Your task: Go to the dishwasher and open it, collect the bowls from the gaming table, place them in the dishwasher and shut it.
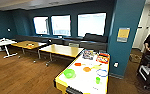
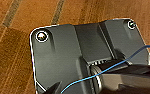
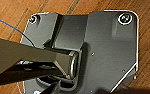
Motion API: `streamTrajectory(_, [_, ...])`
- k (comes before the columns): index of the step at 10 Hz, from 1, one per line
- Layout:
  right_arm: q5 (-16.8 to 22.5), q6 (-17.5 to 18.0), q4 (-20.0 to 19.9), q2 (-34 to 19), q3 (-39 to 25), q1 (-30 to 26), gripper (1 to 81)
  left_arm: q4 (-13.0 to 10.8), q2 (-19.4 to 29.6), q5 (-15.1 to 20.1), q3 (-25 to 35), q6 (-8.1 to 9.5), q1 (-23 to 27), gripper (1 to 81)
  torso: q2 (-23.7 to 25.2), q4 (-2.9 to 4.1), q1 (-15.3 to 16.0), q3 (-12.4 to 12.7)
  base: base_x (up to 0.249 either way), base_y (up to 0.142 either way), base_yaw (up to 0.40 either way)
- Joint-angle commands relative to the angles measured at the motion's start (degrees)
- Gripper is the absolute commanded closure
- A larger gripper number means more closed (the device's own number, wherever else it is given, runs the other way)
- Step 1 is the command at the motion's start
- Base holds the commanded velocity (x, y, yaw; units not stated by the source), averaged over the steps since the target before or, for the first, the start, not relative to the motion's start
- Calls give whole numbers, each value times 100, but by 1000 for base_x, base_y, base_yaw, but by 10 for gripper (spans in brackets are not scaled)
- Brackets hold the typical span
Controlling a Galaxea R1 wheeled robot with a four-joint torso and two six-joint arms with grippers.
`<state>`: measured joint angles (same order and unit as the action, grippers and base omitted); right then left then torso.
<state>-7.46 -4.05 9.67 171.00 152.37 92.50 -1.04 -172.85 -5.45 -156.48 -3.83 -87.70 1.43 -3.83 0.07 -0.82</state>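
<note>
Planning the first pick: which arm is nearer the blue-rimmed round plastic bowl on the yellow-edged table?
Likely right, hedged: the blue-rimmed round plastic bowl lies right of the head view's middle. Both arms are over brown wooden floor, apart from the yellow-edged white table.

Around us, soft blur, blown-out daylight from the windows point(image 1: 66, 24), dim teal walls point(image 1: 21, 20), bent edges.

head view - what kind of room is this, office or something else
Probably an office break or lounge room: a long white gaming table with a yellow edge holding bright bowls, wooden-topped tables, a dark bench sofa under the windows, and teal walls.
</note>
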Motion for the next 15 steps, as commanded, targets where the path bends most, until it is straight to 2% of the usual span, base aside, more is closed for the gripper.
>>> streamTrajectory(1, [271,-35,44,-28,-15,-227,10,33,22,281,-6,-13,275,10,0,0,0,0,117,101,0])
streamTrajectory(8, [271,-35,44,-37,-7,-227,10,33,22,281,-6,-13,275,10,0,0,0,0,132,101,0])
streamTrajectory(15, [272,-35,44,-37,-7,-227,10,33,13,281,-6,-13,275,10,-2,0,0,0,86,101,0])
